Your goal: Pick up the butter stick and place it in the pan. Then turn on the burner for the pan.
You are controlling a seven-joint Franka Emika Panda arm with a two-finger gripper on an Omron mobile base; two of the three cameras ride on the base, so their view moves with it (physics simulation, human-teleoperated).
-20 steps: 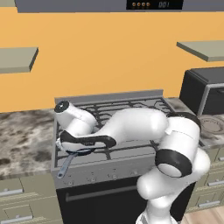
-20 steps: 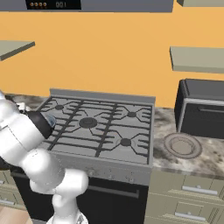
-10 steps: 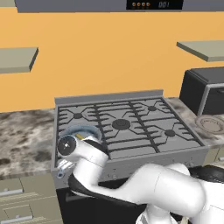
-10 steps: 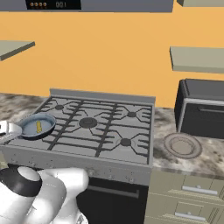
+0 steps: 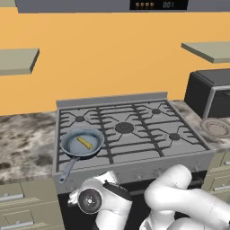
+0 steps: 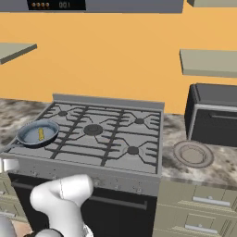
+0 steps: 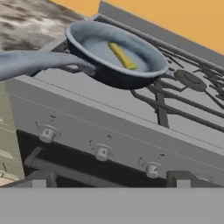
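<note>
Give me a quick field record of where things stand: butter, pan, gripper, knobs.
butter stick: lying inside the pan, placing step done
pan: on the stove's front left burner, handle pointing out over the front edge
gripper: low in front of the stove, facing the knob row; fingertips apart, holding nothing
knobs: three in the hand view on the front panel, none touched yet
stove: no flame seen
plate: on the counter to its right

The pan [image 7: 116,57] sits on the stove [image 7: 131,127] grates at the front corner, handle reaching out past the stove's front edge. The butter stick [image 7: 122,55] lies inside it. Three knobs [image 7: 102,152] line the stove's front panel, with the gripper [image 7: 111,181] fingertips spread apart just before them.
</note>
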